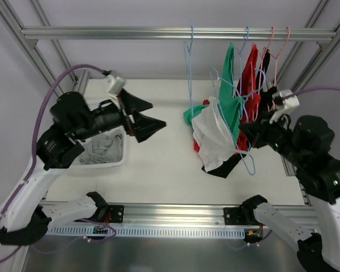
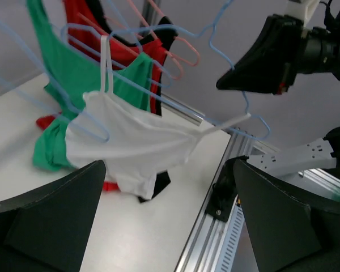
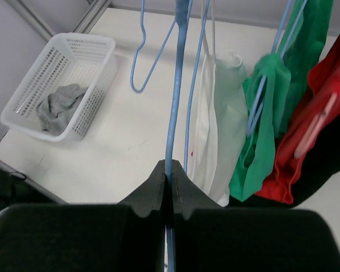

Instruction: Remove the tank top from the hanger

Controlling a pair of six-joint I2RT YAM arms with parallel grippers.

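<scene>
The white tank top hangs tilted on a light blue hanger below the rail, its thin straps over the wire. My right gripper is shut on that hanger's wire; in the right wrist view the blue hanger runs straight up from between the closed right gripper, with the white tank top just to its right. My left gripper is open over the table, left of the garment and apart from it. In the left wrist view the tank top hangs ahead of the wide-open left gripper.
Green, red and black tops hang on other blue and pink hangers from the metal rail. A white basket holding a grey cloth stands at the table's left. Frame posts rise at both sides.
</scene>
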